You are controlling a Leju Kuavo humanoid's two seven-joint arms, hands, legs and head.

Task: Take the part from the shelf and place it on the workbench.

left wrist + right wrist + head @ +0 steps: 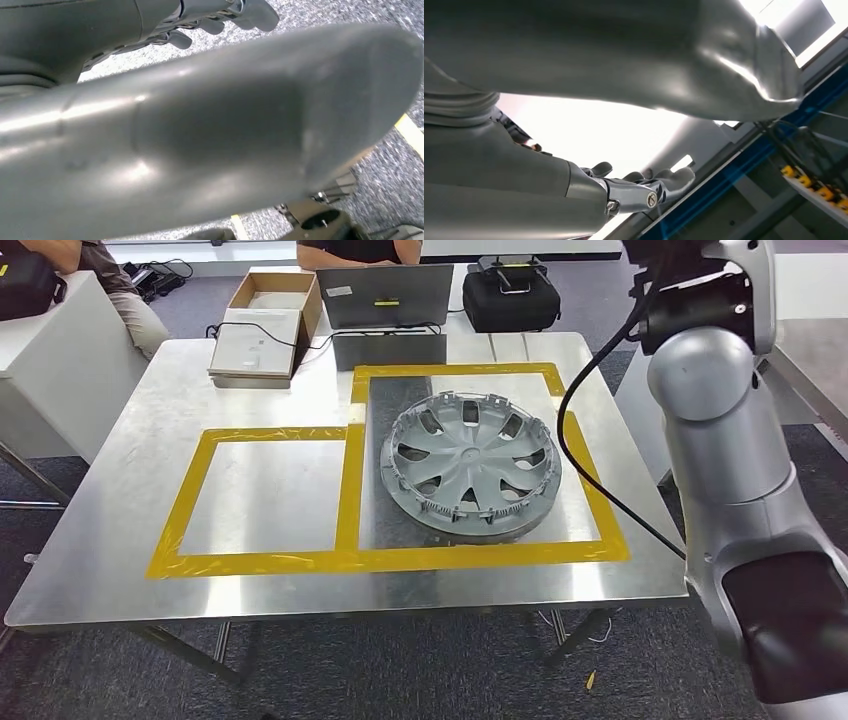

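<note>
Right hand (pixel 644 192): seen in the right wrist view, fingers loosely extended and apart, nothing in it. Left hand (pixel 220 20): fingers slightly curled and spread in the left wrist view, holding nothing. In the head view the right arm (pixel 730 470) rises along the 3 o'clock edge, clear of the table. Part, a grey wheel cover (pixel 470 462), lies flat on the metal workbench (pixel 100 540), just right of centre, inside the larger yellow tape frame (pixel 590 470); smaller taped square (pixel 265 495) sits at its 9 o'clock. Neither hand touches the part. Laptop (pixel 385 295), cardboard box (pixel 270 310) and black bag (pixel 510 295) at 12 o'clock.
</note>
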